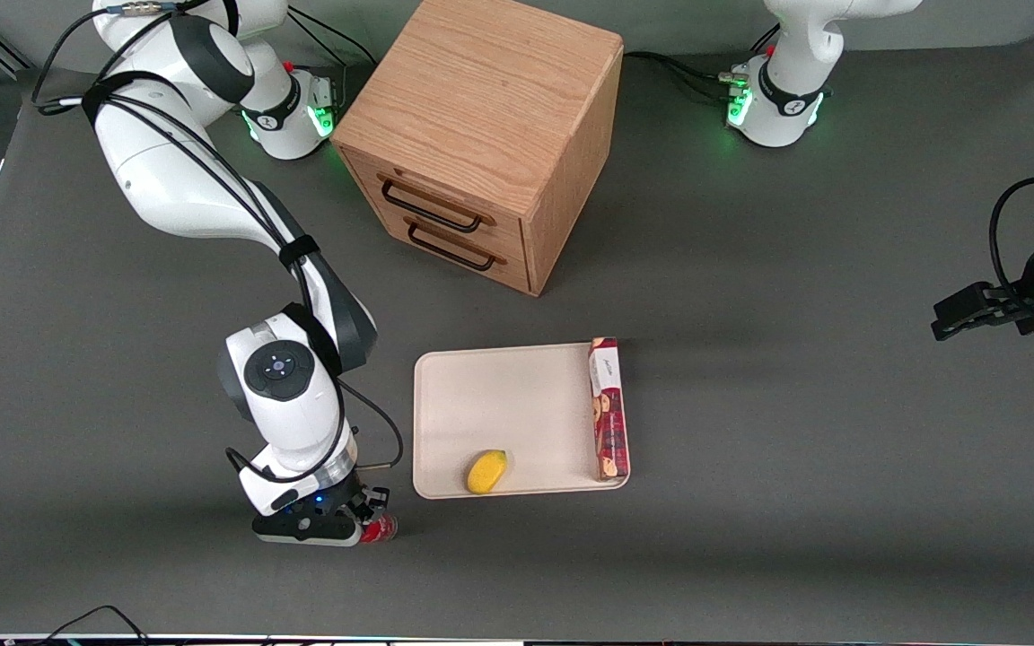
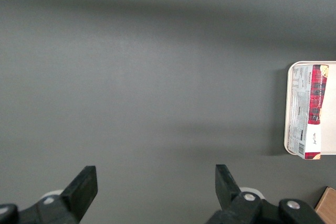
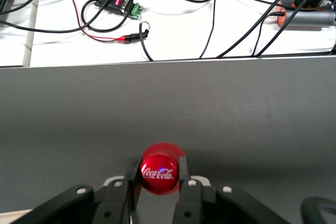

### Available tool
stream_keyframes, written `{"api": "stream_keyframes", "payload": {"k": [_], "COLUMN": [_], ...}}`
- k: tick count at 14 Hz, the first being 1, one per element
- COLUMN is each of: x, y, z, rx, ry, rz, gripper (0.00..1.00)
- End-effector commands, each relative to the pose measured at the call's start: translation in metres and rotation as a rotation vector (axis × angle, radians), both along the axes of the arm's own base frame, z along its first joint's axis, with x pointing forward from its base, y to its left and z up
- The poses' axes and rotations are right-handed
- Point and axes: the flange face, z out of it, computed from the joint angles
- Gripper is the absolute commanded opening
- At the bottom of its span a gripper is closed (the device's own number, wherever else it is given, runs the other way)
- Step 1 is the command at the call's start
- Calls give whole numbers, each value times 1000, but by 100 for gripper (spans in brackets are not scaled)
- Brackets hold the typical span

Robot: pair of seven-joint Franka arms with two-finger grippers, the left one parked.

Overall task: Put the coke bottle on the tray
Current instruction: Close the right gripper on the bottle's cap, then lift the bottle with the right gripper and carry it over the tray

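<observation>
While the bottle [image 3: 159, 167] stood on the mat nearest the front camera, toward the working arm's end of the table, we had our gripper [image 3: 158, 178] down over it with a finger [image 3: 130, 174] pressed against each side of the red cap, so it was clenched on the bottle just below the top. From the front only a patch of red label [image 1: 381, 529] showed beside the gripper [image 1: 357, 523]. We judged the bottle small, light and stiff, yet its smooth round plastic looked slippery and liable to swing from so high a grip; a hold lower, on the labelled body, seemed safer. A little farther from the camera, near the bottle but apart from it, lay the tray [image 1: 499, 404], carrying a yellow fruit [image 1: 487, 471] and a biscuit box [image 1: 609, 408]. Farthest stood the cabinet [image 1: 481, 135].
</observation>
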Motion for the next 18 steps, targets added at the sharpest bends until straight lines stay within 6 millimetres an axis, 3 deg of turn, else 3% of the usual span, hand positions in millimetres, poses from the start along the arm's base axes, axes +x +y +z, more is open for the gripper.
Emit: {"api": "stream_keyframes", "payload": {"k": [1,3,6,9,11,14,15,18], "x": [-11,-28,-69,-109,-126,-142,-139,-135], "y": [9,2,2,20,29,59,73,104], "z": [54,118,198,259,285,295,284,208], "rx": [-36,-77,-119,-56,8,108,165,126], "ry": [30,75,152,199,213,206,198,222], "rz": [52,81,115,124,91,9,-66,-100], "gripper": [0,0,0,0,0,0,0,0]}}
